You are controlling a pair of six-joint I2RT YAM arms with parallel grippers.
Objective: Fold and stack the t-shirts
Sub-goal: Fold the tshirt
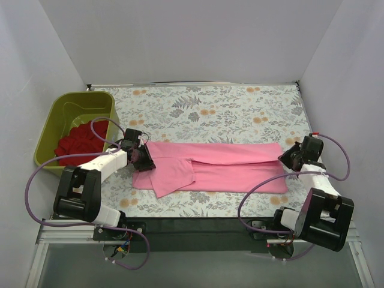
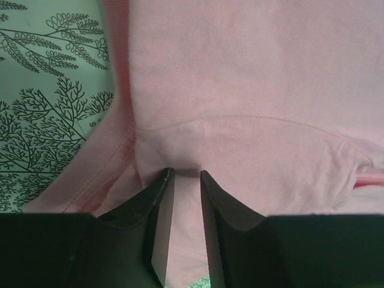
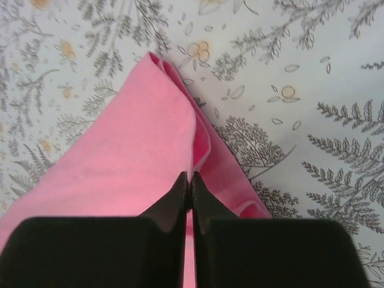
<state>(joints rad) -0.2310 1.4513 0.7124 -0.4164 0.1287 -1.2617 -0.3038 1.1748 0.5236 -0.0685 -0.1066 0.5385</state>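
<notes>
At the far left, the green tub [image 1: 78, 105] holds the red t-shirt [image 1: 81, 141], which I judge is for later. Just beside it, the left fingers [image 1: 141, 157] stand narrow over the sleeve end of the pink t-shirt [image 1: 228, 168]. This one lies across the desk [image 1: 240, 108], already folded lengthwise. The left fingers are not pinching cloth. At the right end, the right fingers [image 1: 291, 157] are closed on the layered corner, probably to straighten the folded layer there.

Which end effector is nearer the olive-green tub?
Left. The left end effector is at the pink t-shirt's end just beside the tub. The right end effector pinches the shirt's opposite end, with the whole shirt between it and the tub.
</notes>
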